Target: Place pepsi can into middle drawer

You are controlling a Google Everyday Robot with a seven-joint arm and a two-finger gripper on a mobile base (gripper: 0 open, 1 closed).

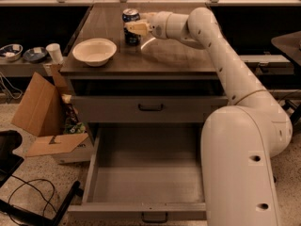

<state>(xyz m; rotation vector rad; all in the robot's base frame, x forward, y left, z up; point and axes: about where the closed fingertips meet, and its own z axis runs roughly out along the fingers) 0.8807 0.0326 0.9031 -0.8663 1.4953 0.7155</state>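
The pepsi can (130,17), dark blue with a silver top, stands upright on the wooden cabinet top (164,58) near the back. My gripper (134,28) reaches in from the right at the can's mid-height and is right against it. The can rests on the top. The middle drawer (146,185) is pulled wide open below, grey and with nothing in it, its dark handle at the front edge (154,217). The closed grey drawer front (150,108) sits above it.
A cream bowl (94,51) stands on the cabinet top left of the can. An open cardboard box (44,121) sits on the floor to the left, beside the open drawer. My white arm and base (240,164) stand at the right of the drawer. Cables lie on the floor at lower left.
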